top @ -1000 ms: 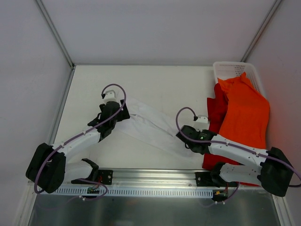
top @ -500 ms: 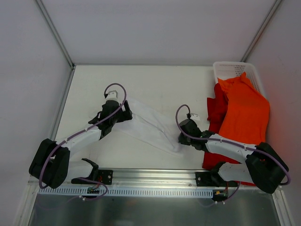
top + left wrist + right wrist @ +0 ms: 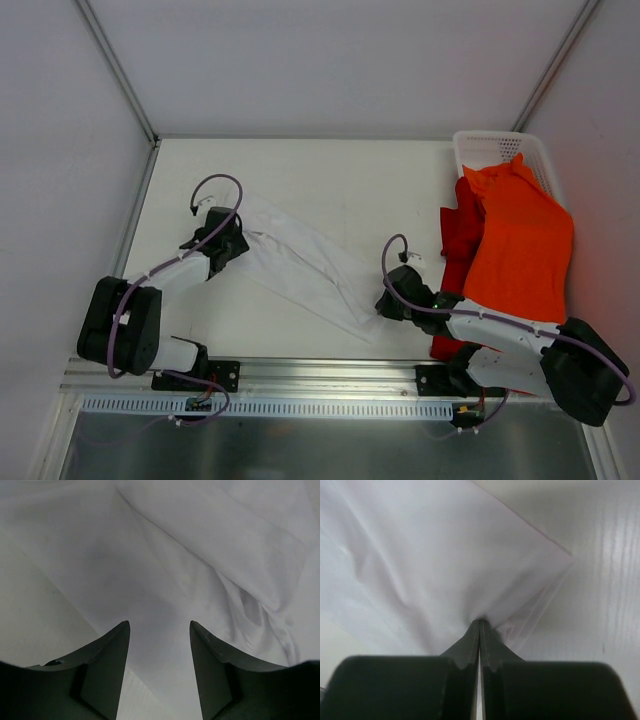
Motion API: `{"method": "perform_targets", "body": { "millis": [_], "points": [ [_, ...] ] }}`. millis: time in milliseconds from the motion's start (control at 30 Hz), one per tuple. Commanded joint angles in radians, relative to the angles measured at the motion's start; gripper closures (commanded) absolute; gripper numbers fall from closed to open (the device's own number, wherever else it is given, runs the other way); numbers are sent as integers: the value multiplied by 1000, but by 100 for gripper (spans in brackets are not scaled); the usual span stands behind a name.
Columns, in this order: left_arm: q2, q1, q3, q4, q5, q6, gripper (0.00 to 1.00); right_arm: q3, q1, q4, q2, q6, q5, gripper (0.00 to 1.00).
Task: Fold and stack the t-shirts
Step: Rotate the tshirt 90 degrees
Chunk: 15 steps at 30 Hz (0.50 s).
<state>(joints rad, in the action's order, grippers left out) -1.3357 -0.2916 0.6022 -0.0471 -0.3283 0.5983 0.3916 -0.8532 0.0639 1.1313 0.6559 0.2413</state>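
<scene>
White t-shirt (image 3: 300,265) lies on the table (image 3: 340,175) as a long crumpled band, running from far-left to near-centre. Right gripper (image 3: 480,622): jaws together, pinching a corner of the cloth at its near-right end. Left gripper (image 3: 159,625): over the far-left end, jaws apart, cloth lying flat under the gap, not gripped.

Around:
- orange t-shirt (image 3: 520,245) spread on the right side, its far end up in the white mesh basket (image 3: 490,148) in the far-right corner
- red t-shirt (image 3: 460,225) under it, showing along the orange's left edge, near the right gripper

Hard to see:
- most of the red is covered by the orange, and the right arm (image 3: 500,325) crosses its near end
- basket's near part is buried under orange cloth
- white cloth on a white table, so edges are faint from above; can't make out sleeves or collar
- wrist views show only folds
</scene>
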Motion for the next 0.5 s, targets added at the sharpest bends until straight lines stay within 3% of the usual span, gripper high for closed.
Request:
{"method": "perform_targets", "body": {
  "millis": [0, 333, 467],
  "points": [
    [-58, 69, 91, 33, 0, 44, 49, -57, -7, 235, -76, 11, 27, 100],
    [-379, 109, 333, 104, 138, 38, 60, -114, -30, 379, -341, 48, 16, 100],
    [-442, 109, 404, 136, 178, 32, 81, -88, -75, 467, -393, 73, 55, 100]
  ]
}}
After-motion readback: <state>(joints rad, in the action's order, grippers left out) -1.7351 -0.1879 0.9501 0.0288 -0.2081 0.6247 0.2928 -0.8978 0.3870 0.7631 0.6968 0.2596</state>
